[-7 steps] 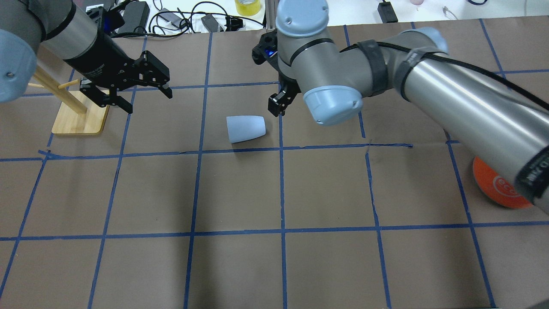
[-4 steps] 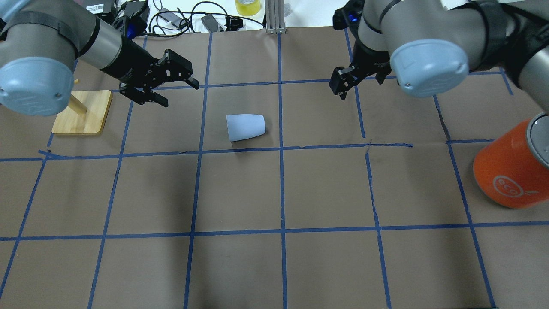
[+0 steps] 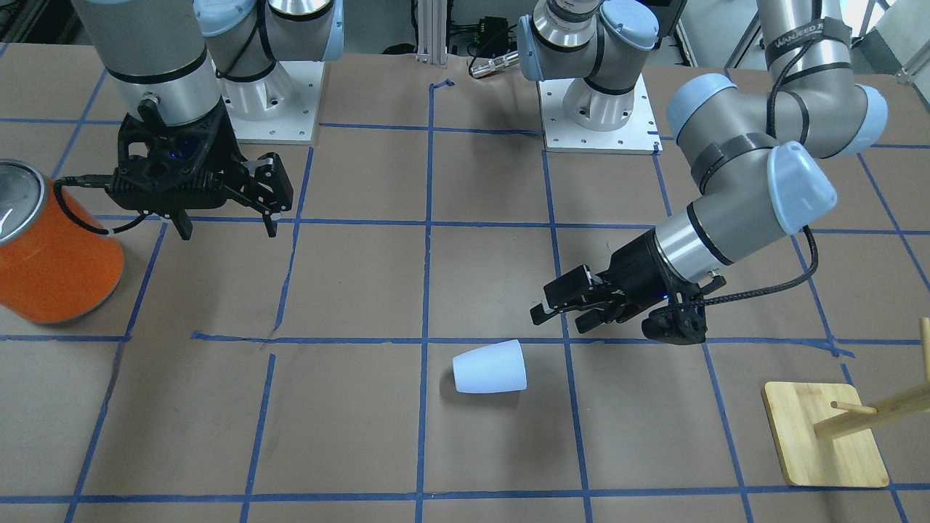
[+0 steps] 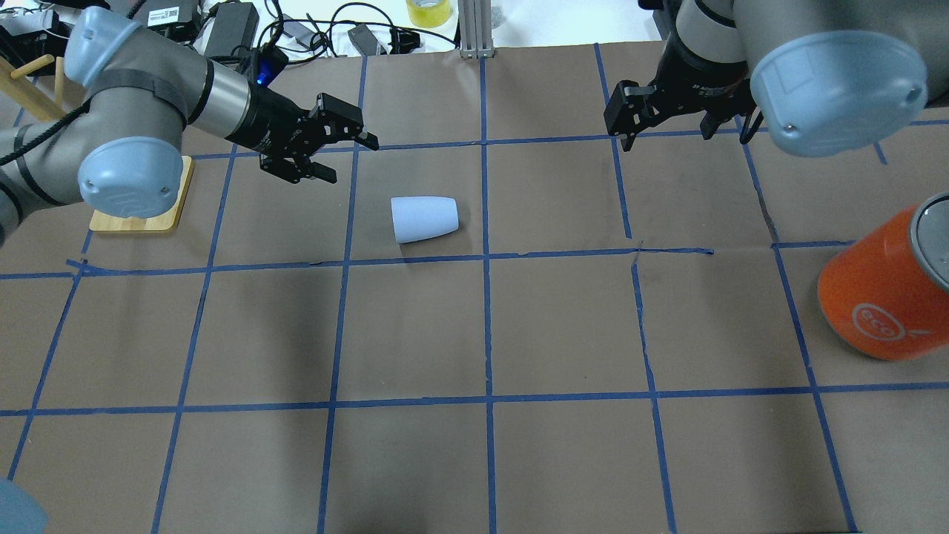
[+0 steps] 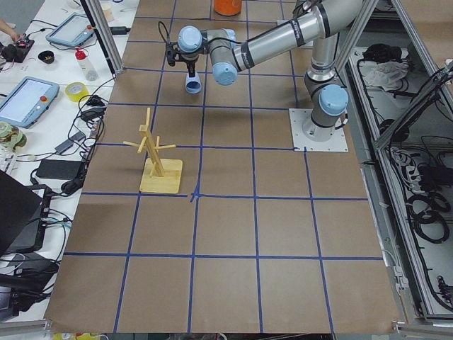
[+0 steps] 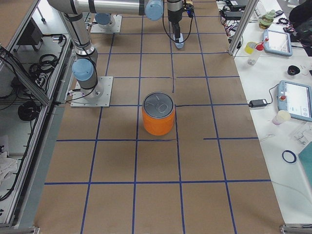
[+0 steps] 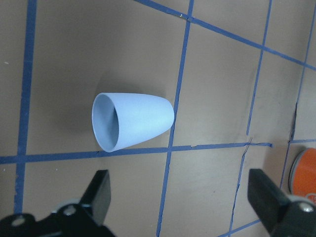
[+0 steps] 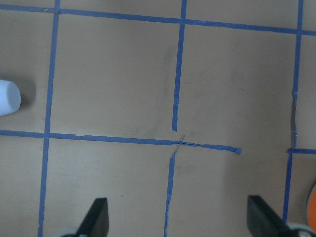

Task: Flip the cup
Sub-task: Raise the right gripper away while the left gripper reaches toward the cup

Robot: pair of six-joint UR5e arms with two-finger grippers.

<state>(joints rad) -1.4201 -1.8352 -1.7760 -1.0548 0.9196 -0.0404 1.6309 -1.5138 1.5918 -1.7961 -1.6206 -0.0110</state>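
the small pale bluish-white tapered plastic cup (image 4: 424, 219) is laid on its side just ahead of the left gripper (image 4: 347, 159), whose jaws are held apart. the right gripper (image 4: 665, 133), well away, is spread wide too; in its wrist view the cup is cut off.

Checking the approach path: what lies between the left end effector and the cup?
Only brown table cover crossed by a blue tape line lies between the left end effector and the cup, as the overhead and left wrist views show.
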